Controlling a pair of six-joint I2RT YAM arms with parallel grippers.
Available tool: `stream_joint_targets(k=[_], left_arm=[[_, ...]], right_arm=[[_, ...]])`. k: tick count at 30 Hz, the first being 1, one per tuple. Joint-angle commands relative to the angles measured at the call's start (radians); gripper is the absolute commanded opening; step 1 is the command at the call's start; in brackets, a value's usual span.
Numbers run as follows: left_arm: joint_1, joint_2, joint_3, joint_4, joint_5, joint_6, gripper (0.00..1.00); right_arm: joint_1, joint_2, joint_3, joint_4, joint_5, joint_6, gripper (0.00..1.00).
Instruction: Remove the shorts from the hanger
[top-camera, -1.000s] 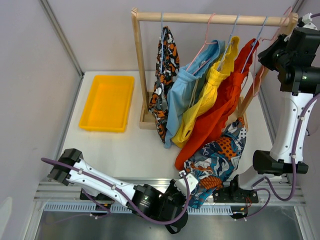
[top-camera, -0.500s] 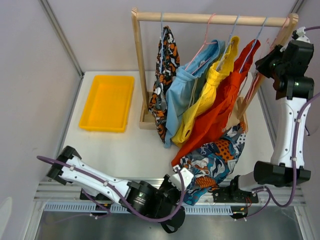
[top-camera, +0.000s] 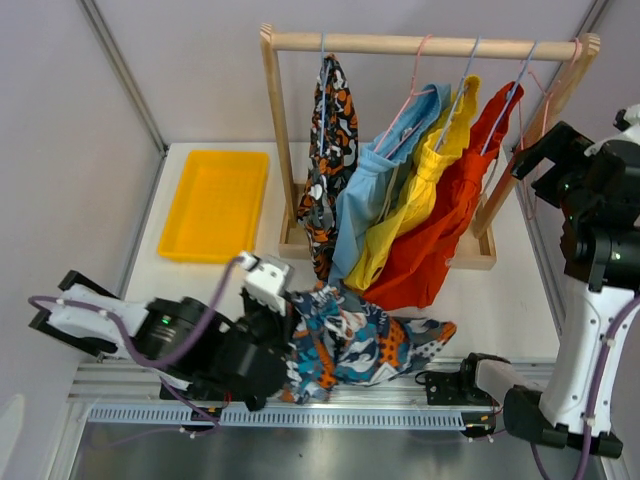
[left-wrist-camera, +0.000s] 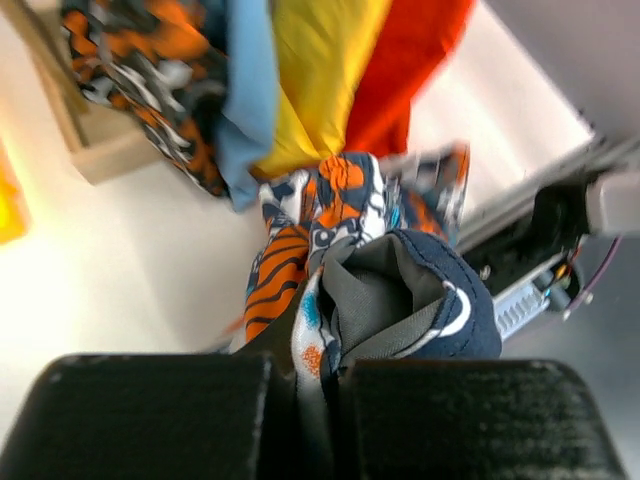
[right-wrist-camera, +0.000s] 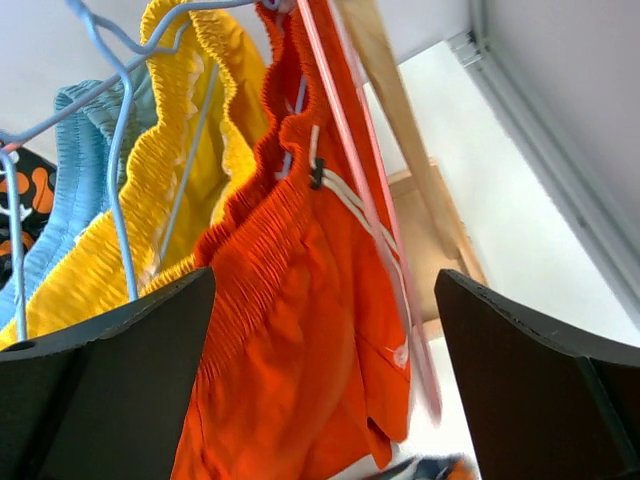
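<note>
Four pairs of shorts hang on hangers from the wooden rack (top-camera: 430, 43): blotch print (top-camera: 332, 150), light blue (top-camera: 372, 195), yellow (top-camera: 418, 195) and red-orange (top-camera: 448, 230). The dark blue cartoon-print shorts (top-camera: 365, 340) hang from my left gripper in front of the rack. My left gripper (top-camera: 292, 338) is shut on their left end, and the left wrist view shows the waistband (left-wrist-camera: 400, 290) pinched in the left gripper (left-wrist-camera: 320, 365). My right gripper (top-camera: 535, 160) stands open by the rack's right end. A bare pink hanger (right-wrist-camera: 370, 220) and the red-orange shorts (right-wrist-camera: 290, 300) show between the right gripper's (right-wrist-camera: 325, 290) fingers, touching neither.
A yellow tray (top-camera: 215, 205) sits at the back left of the table. The rack's wooden base (top-camera: 470, 258) and slanted right post (top-camera: 530, 150) stand close to my right arm. Grey walls close in on both sides.
My left arm swung left, dragging the cartoon-print shorts up with it. The right gripper opened, let go of the pink hanger and stayed at about the same height.
</note>
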Motion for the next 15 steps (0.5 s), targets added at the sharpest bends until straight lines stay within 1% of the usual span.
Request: stream_joint_targets(k=[1, 2, 3, 5, 6, 7, 8, 9, 10, 11, 12, 13, 14, 15], left_arm=[[0.044, -0.079, 0.085, -0.165, -0.093, 0.073, 0.00], [0.061, -0.091, 0.106, -0.164, -0.109, 0.119, 0.00], [0.107, -0.121, 0.122, -0.165, -0.118, 0.137, 0.00], [0.162, -0.158, 0.165, -0.134, -0.142, 0.261, 0.00], [0.236, -0.204, 0.159, 0.003, -0.136, 0.350, 0.00], [0.276, -0.230, 0.149, 0.102, -0.123, 0.557, 0.00], [0.313, -0.253, 0.136, 0.202, -0.103, 0.664, 0.00], [0.387, -0.273, 0.099, 0.368, -0.074, 0.747, 0.00], [0.428, -0.283, 0.097, 0.420, -0.060, 0.874, 0.00], [0.472, -0.275, 0.100, 0.452, -0.038, 0.927, 0.00], [0.567, -0.261, 0.120, 0.477, 0.003, 0.970, 0.00], [0.622, -0.222, 0.126, 0.492, 0.028, 1.019, 0.00], [0.731, -0.203, 0.135, 0.494, 0.064, 1.035, 0.00], [0.782, -0.189, 0.137, 0.497, 0.104, 1.044, 0.00]], right_arm=[[-0.005, -0.056, -0.011, -0.019, 0.077, -0.028, 0.99], [-0.005, -0.060, -0.008, -0.041, 0.089, -0.027, 0.99], [-0.005, -0.075, -0.005, -0.051, 0.098, -0.031, 0.99], [-0.005, -0.098, -0.008, -0.078, 0.135, -0.033, 0.99], [-0.005, -0.124, -0.013, -0.082, 0.147, -0.031, 0.99], [-0.005, -0.141, -0.028, -0.088, 0.165, -0.033, 0.99], [-0.005, -0.158, -0.037, -0.093, 0.172, -0.033, 0.99], [-0.006, -0.175, -0.048, -0.095, 0.176, -0.033, 1.00], [-0.005, -0.209, -0.072, -0.096, 0.176, -0.034, 0.99], [-0.005, -0.223, -0.082, -0.098, 0.176, -0.036, 0.99], [-0.006, -0.235, -0.089, -0.102, 0.173, -0.037, 0.99], [-0.005, -0.249, -0.092, -0.107, 0.166, -0.036, 0.99], [-0.005, -0.257, -0.100, -0.114, 0.163, -0.042, 0.99], [-0.005, -0.263, -0.105, -0.118, 0.160, -0.039, 0.99]])
